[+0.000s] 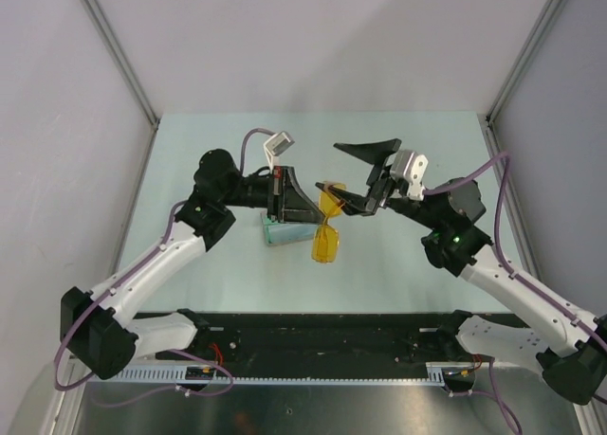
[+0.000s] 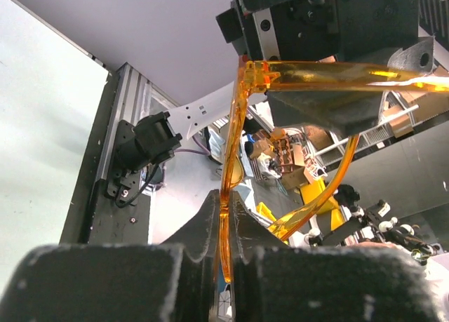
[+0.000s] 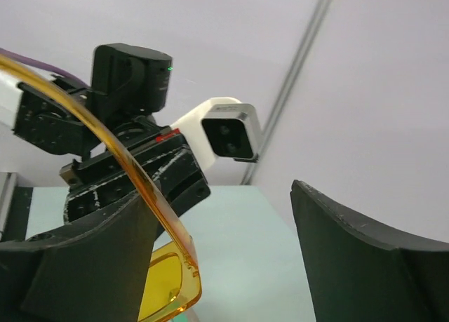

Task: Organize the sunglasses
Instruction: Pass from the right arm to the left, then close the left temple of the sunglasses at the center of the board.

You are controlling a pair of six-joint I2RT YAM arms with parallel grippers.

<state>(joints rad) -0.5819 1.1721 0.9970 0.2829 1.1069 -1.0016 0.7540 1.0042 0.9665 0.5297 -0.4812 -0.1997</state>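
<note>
Left gripper (image 2: 223, 199) clamped on the sunglasses (image 1: 327, 238) at the front frame, held off the table (image 1: 190, 136). Teal boxy item (image 1: 275, 234) sits underneath, can't tell its contents. Right gripper (image 3: 219, 196) fingers wide apart, one temple arm beside one finger.

The middle of the worktop (image 1: 190, 136) was crowded. The left tool (image 2: 223, 213), clamped on the sunglasses (image 1: 329, 231), stood tip to tip with the right tool (image 3: 224, 262). The right tool's spread jaws left a wide gap, with a yellow temple arm (image 3: 126, 168) running close by one finger. Just beneath the left tool a teal-blue item (image 1: 277, 234) took up the surface. The left forearm (image 1: 161, 260) and the right forearm (image 1: 512, 283) slanted in from the near corners, barring a low pass there. The far strip beyond the tools lay bare, as did the stretch before the black base rail (image 1: 322, 335). Grey walls (image 1: 47, 170) and metal posts (image 1: 114, 51) closed both sides.
</note>
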